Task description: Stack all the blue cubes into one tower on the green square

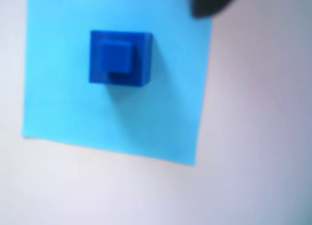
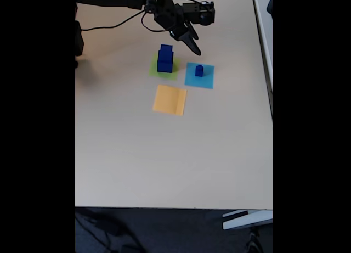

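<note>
In the fixed view the gripper (image 2: 192, 45) is seen raised above the table (image 2: 164, 165), its dark fingers (image 2: 189, 42) pointing down with nothing between them; whether they are parted or closed cannot be told. Just below and left of the fingers in that view, a tower of blue cubes (image 2: 165, 59), a smaller one on a larger, is seen already standing on the green square (image 2: 155, 72). Just below and right of the fingers, a small stack of blue cubes (image 2: 199, 70) remains on the cyan square (image 2: 192, 80); in the wrist view it (image 1: 120, 57) is shown as a small cube on a larger one. An orange-yellow square (image 2: 169, 100) lies farther off. The task is judged partly done.
</note>
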